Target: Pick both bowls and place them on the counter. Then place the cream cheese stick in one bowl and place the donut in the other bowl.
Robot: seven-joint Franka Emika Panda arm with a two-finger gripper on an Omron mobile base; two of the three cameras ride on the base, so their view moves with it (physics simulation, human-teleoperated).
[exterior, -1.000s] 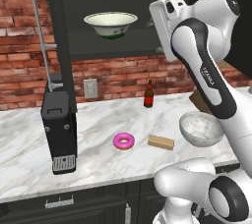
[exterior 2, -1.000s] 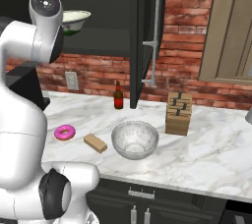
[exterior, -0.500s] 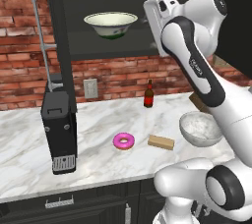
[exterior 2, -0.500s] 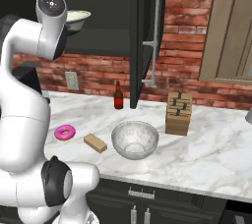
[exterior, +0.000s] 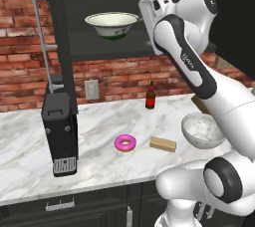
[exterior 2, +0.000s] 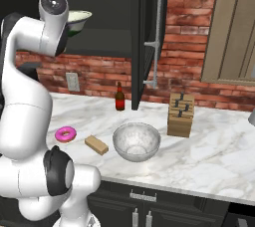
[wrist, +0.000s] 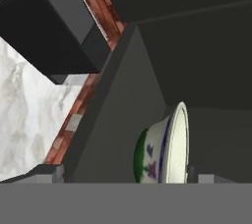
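The cream bowl with green marks stands on a dark cabinet shelf above the counter. My gripper is level with it, just to its right, open and empty. In the hand view the bowl only looks turned on its side between the wide-apart fingertips. The grey marbled bowl sits on the counter at the right. The pink donut and the tan cream cheese stick lie side by side left of it. From the right, the same marbled bowl, donut and stick show.
A black appliance stands on the counter at the left under an open cabinet door with a long handle. A dark bottle stands by the brick wall. A wooden knife block is right of the marbled bowl.
The hand has moved left along the shelf, closer to the cream bowl. The jaws stay open. Nothing on the counter has moved.
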